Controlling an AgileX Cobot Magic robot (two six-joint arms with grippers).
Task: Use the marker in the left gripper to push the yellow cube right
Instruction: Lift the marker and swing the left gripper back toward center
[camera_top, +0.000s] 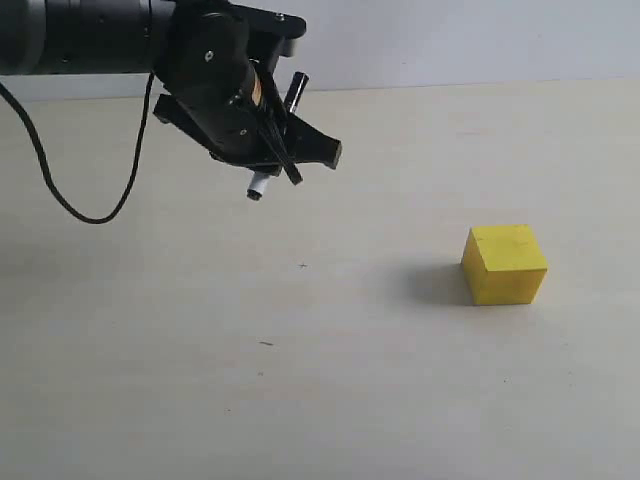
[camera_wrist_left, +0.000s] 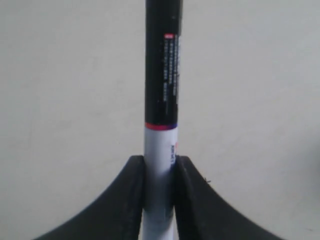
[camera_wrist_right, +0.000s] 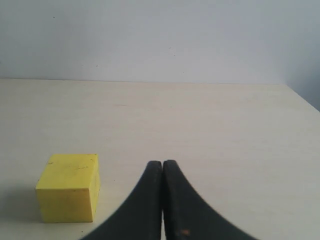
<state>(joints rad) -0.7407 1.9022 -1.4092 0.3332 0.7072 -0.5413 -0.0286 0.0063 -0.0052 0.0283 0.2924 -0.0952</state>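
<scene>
The yellow cube (camera_top: 505, 263) rests on the pale table at the right of the exterior view; the right wrist view shows the yellow cube (camera_wrist_right: 68, 187) too, just beside the shut fingers. My left gripper (camera_top: 270, 140) hangs above the table at the upper left, well left of the cube, shut on the marker (camera_top: 276, 135), which runs steeply with its white end low and black end high. In the left wrist view the marker (camera_wrist_left: 161, 100) stands straight out from between the two black fingers (camera_wrist_left: 131, 200) of the left gripper (camera_wrist_left: 159, 167). My right gripper (camera_wrist_right: 162, 166) is shut on nothing.
The pale table (camera_top: 300, 380) spreads around the cube, with a few small dark specks (camera_top: 265, 343) on it. A grey-white wall (camera_wrist_right: 160, 35) rises behind the table's far edge. The left arm's black cable (camera_top: 60, 195) loops down at the left.
</scene>
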